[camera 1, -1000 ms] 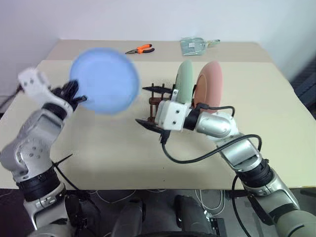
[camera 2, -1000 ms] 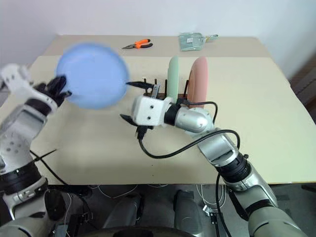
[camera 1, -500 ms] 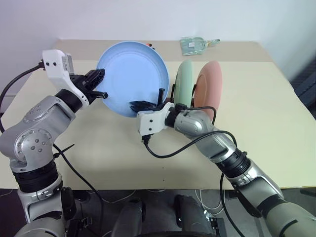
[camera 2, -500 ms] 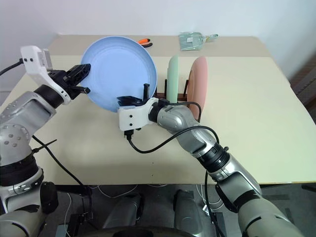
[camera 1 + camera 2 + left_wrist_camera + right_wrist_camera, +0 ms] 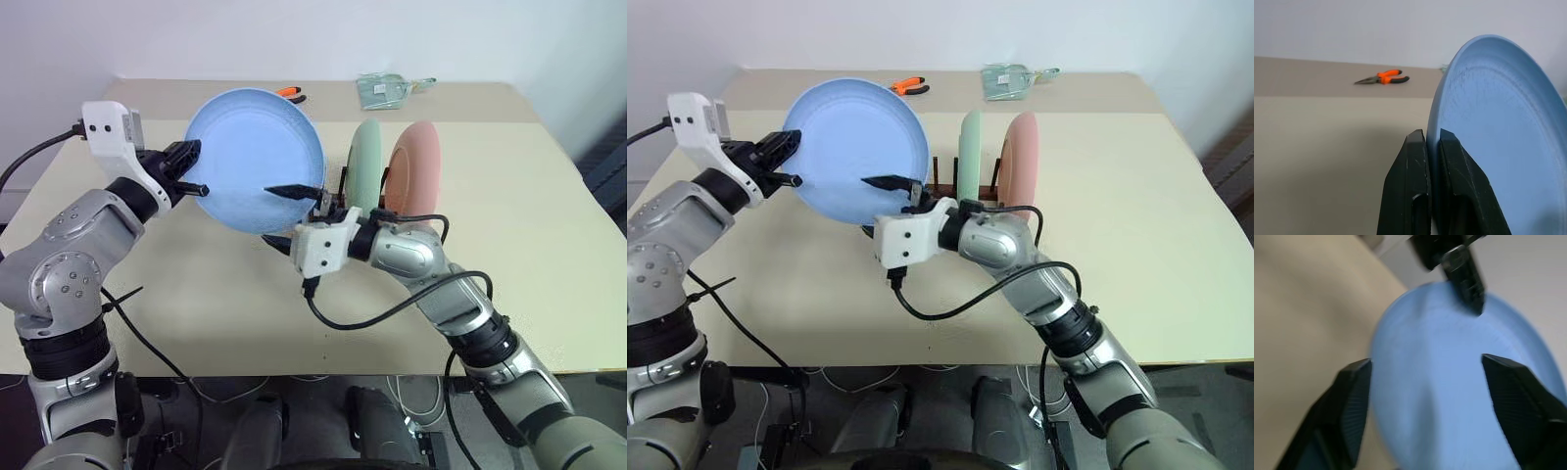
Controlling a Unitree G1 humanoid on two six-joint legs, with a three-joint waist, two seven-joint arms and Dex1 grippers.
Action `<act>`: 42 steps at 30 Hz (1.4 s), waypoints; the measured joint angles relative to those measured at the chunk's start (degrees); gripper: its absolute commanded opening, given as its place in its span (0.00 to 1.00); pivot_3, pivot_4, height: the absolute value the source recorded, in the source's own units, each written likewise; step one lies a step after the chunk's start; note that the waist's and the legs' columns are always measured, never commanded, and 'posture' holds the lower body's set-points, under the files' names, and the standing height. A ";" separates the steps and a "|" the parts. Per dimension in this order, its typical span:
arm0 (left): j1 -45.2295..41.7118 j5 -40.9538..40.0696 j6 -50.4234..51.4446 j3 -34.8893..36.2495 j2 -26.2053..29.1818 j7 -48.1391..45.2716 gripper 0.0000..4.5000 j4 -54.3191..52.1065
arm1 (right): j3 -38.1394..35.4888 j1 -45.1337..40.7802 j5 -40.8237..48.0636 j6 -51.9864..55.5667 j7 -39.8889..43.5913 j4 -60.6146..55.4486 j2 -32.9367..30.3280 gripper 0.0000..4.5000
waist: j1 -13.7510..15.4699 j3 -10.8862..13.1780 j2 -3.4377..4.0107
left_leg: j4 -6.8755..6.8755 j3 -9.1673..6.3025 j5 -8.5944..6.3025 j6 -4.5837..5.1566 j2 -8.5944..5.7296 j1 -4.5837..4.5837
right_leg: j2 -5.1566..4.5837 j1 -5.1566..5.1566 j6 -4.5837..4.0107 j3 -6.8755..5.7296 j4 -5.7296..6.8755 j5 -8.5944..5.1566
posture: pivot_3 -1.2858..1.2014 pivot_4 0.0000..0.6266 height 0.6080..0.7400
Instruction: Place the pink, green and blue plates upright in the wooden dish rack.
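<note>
Up off the table (image 5: 196, 284), the blue plate (image 5: 253, 157) hangs nearly upright with its hollow face turned toward the camera, its left rim pinched between the two black fingers of the left gripper (image 5: 192, 171) — the left wrist view shows those fingers (image 5: 1415, 166) pressed tight on either side of the plate's edge. Just right of and below that pincer, the right gripper (image 5: 291, 217) sits at the plate's lower right with its fingers spread wide: one fingertip (image 5: 286, 191) lies across the front of the plate, the other below the rim, and whether either actually touches the plate cannot be told. Beyond the right gripper, just to its far side, the green plate (image 5: 365, 164) and the pink plate (image 5: 415, 174) stand upright side by side in the wooden dish rack (image 5: 939, 181), green nearer the blue plate. Well behind the left gripper, at the far edge of the table, lie orange-handled pliers (image 5: 900, 87) — and further right a clear dustpan (image 5: 387, 90)
</note>
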 measured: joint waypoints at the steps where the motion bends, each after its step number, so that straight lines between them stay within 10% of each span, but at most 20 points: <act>1: -0.19 0.19 -0.07 -0.19 0.00 -0.03 0.00 0.18 | 0.15 0.03 -0.37 -0.02 0.19 0.06 -0.01 0.75 | 0.00 0.00 0.00 | 0.00 0.00 0.00 0.00 0.00 0.00 | 0.00 0.00 0.00 0.00 0.00 0.00 | 0.52 0.24 1.00; 5: -1.43 0.33 -0.27 -0.50 -0.05 -0.04 0.00 0.23 | 1.56 -0.39 -5.24 -0.36 -1.61 3.65 0.94 0.75 | -0.11 0.00 0.00 | -0.01 0.01 0.00 0.00 0.00 0.00 | 0.00 -0.02 0.00 0.00 0.01 0.00 | 0.52 0.24 1.00; 12: -1.84 -1.97 0.13 0.41 -0.38 0.14 0.00 -0.57 | 2.73 -1.86 -10.18 -1.33 -4.11 8.24 2.87 0.01 | -0.07 0.00 0.00 | -0.01 0.00 0.00 -0.01 0.00 -0.01 | 0.00 -0.03 0.00 0.00 0.00 0.00 | 0.52 0.24 1.00; 15: -1.96 -3.12 0.34 0.98 -0.24 0.11 0.08 -1.28 | 3.27 -1.91 -11.14 -2.03 -4.13 8.55 3.34 0.00 | -0.07 0.00 0.00 | 0.00 0.00 0.00 -0.01 0.00 -0.01 | 0.00 -0.02 0.00 0.00 0.01 0.01 | 0.52 0.24 1.00; 23: -6.19 -6.07 -4.88 6.25 -4.63 4.11 0.89 1.39 | 2.70 -2.13 -9.31 -4.03 -4.99 8.42 5.71 0.00 | 0.01 0.00 -0.02 | 0.02 -0.02 0.02 -0.03 0.00 -0.01 | 0.00 -0.01 0.00 -0.01 0.00 0.01 | 0.52 0.24 1.00; 30: -5.46 9.22 -26.26 11.86 3.41 4.90 0.89 10.47 | -3.78 0.72 5.01 -2.31 -4.80 3.24 11.09 0.00 | -0.43 -0.04 0.06 | -0.28 0.09 0.18 -0.31 0.01 0.13 | 0.01 -0.07 -0.01 0.10 0.01 0.02 | 0.52 0.24 1.00; 42: 27.18 27.02 -41.89 -15.78 -1.08 -16.83 0.89 10.31 | -22.63 5.97 57.09 35.28 -14.32 -14.57 22.95 0.00 | 0.11 -0.01 0.09 | -0.35 -0.08 0.05 -0.07 0.10 -0.04 | 0.02 -0.33 -0.36 0.05 0.03 -0.04 | 0.52 0.24 1.00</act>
